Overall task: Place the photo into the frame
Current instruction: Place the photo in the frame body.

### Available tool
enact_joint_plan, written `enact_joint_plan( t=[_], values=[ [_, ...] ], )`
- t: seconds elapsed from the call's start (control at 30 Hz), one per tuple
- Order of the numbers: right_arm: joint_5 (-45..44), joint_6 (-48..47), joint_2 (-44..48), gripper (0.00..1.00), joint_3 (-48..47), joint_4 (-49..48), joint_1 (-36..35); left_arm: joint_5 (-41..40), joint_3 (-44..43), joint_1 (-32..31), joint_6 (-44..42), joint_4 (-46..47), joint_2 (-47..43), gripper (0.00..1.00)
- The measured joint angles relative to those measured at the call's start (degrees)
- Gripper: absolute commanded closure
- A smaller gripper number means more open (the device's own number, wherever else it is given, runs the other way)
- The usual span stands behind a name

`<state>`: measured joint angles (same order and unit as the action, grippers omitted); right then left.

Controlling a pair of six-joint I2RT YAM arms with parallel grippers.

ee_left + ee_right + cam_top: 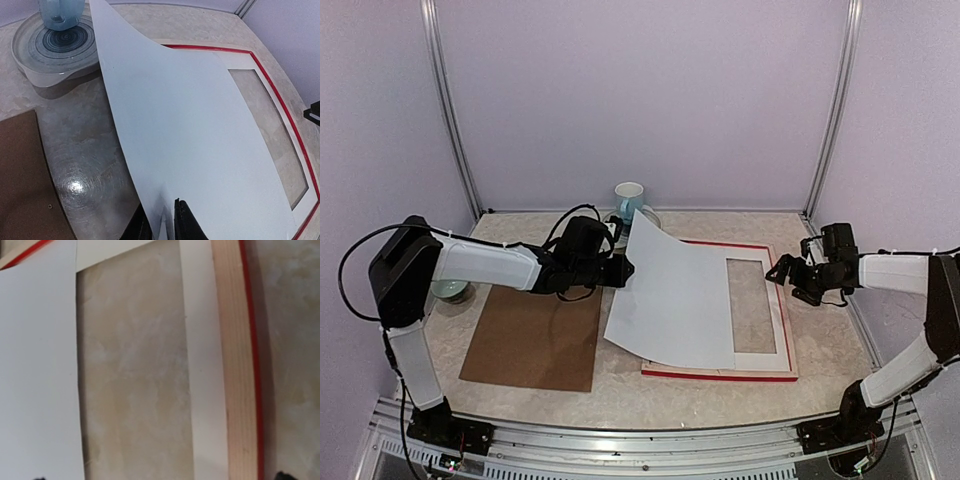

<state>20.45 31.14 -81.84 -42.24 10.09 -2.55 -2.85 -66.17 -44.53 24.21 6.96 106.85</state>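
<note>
Over the frame (720, 375), lying back-up on the table (620, 392), the photo (680, 300) arches white side up, its raised left edge pinched by the left gripper (620, 268), apparently to lay it flat inside, while the right gripper (790, 275) hangs spread beside the frame.

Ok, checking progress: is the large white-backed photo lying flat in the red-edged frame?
No, the photo curves upward, one edge pinched in the left gripper.
</note>
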Motion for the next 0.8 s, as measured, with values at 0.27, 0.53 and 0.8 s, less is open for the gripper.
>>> enact_joint_plan(
  t=[0.27, 0.53, 0.8],
  values=[
    [0.1, -0.3, -1.3, 0.01, 0.0, 0.1, 0.0, 1.3, -0.7, 0.0, 0.9, 0.0, 0.9, 0.77],
    [0.0, -0.3, -2.1, 0.01, 0.0, 0.7, 0.0, 1.6, -0.7, 0.0, 1.7, 0.0, 1.3, 0.75],
    [0.0, -0.5, -2.1, 0.01, 0.0, 0.9, 0.0, 0.9, 1.2, 0.0, 3.7, 0.7, 1.4, 0.74]
  ],
)
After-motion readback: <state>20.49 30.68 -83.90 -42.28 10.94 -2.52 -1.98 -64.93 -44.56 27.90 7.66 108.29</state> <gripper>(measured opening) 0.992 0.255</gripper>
